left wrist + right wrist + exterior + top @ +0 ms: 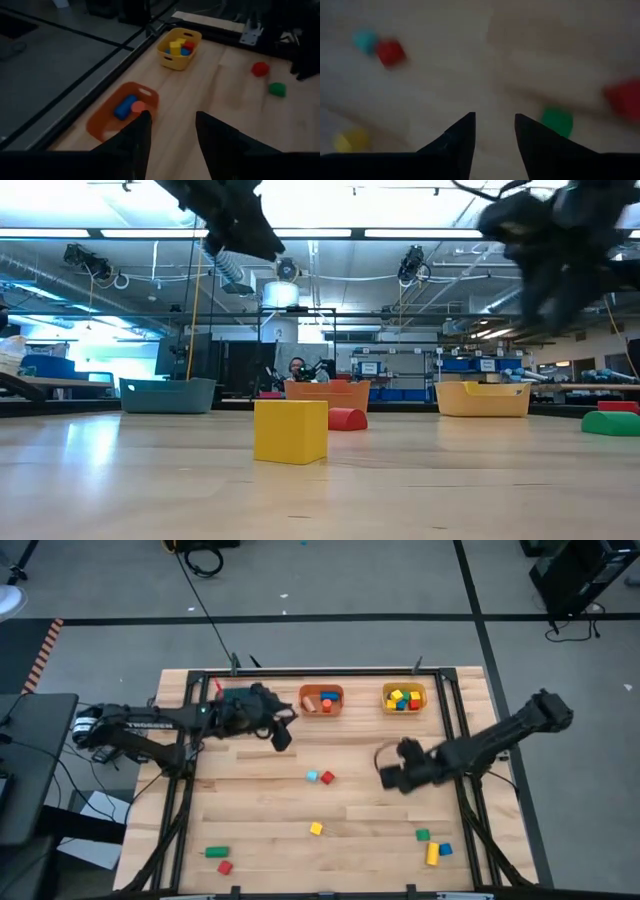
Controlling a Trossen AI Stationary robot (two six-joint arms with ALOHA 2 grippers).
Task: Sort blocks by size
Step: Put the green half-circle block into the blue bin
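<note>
Loose blocks lie flat on the wooden table: a light blue cube point(312, 776) beside a red one point(327, 778) in the middle, a yellow cube point(316, 829), a green point(423, 835), a blue point(445, 850) and a yellow bar point(432, 854) at the near right, and a green point(216, 852) and a red point(224, 867) at the near left. My left gripper point(283, 737) is open and empty, raised near the orange bin point(321, 700). My right gripper point(385, 778) is open and empty, raised right of the middle blocks.
The orange bin and the yellow bin point(403, 698) stand along the far edge, each with several blocks inside. A teal bin point(167, 394) shows at the far left in the low view. A dark frame point(455, 710) borders the table. A person point(296, 366) sits in the room behind.
</note>
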